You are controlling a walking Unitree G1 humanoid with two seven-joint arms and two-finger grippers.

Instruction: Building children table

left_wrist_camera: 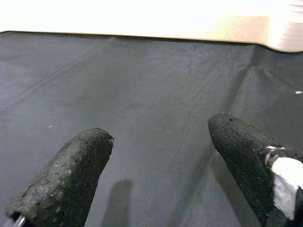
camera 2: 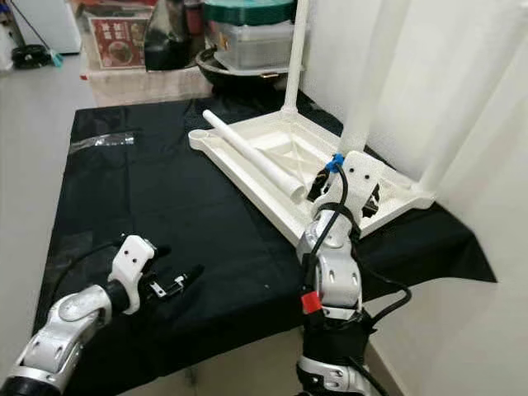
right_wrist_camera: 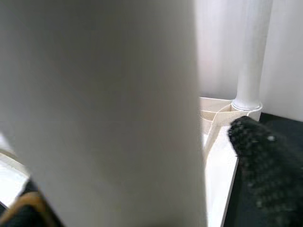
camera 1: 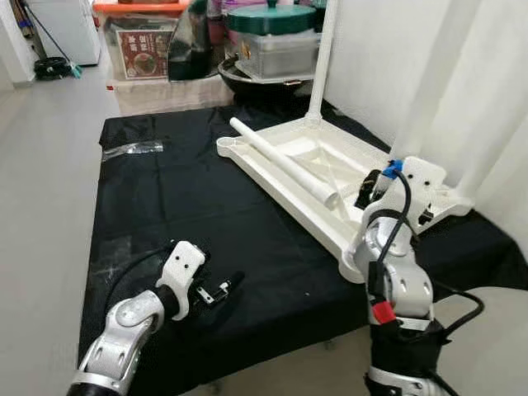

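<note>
Surface: black cloth (camera 1: 190, 206) spread over a table, with pale grey floor (camera 1: 41, 165) on the robot's left and white curtains (camera 1: 462, 74) on its right.
Left gripper: left gripper (camera 1: 221, 290) low over the near part of the cloth, fingers spread wide and holding nothing; the left wrist view shows both black fingertips (left_wrist_camera: 71, 175) apart above bare cloth.
Right gripper: right gripper (camera 1: 373, 188) reaches over the near right corner of the white tabletop; in the right wrist view a white leg (right_wrist_camera: 109, 109) stands very close between the fingers, one black fingertip (right_wrist_camera: 265, 161) to one side, but whether the fingers press on it cannot be told.
Tabletop: white plastic children's tabletop (camera 1: 272, 169) lies upside down on the right half of the cloth, ribbed underside up, its long side running away from the robot.
Loose leg: white tube leg (camera 1: 285, 163) lies flat along the underside of the tabletop, from near the far corner toward the right gripper.
Fitted leg: upright white leg (camera 1: 322, 62) stands in the far corner socket.
Clear wrapper: crumpled clear plastic (camera 1: 132, 149) on the far left of the cloth, well apart from the tabletop.
Background: stacked boxes and lidded containers (camera 1: 272, 41) beyond the cloth's far edge, with a red printed box (camera 1: 136, 49) to their left.
</note>
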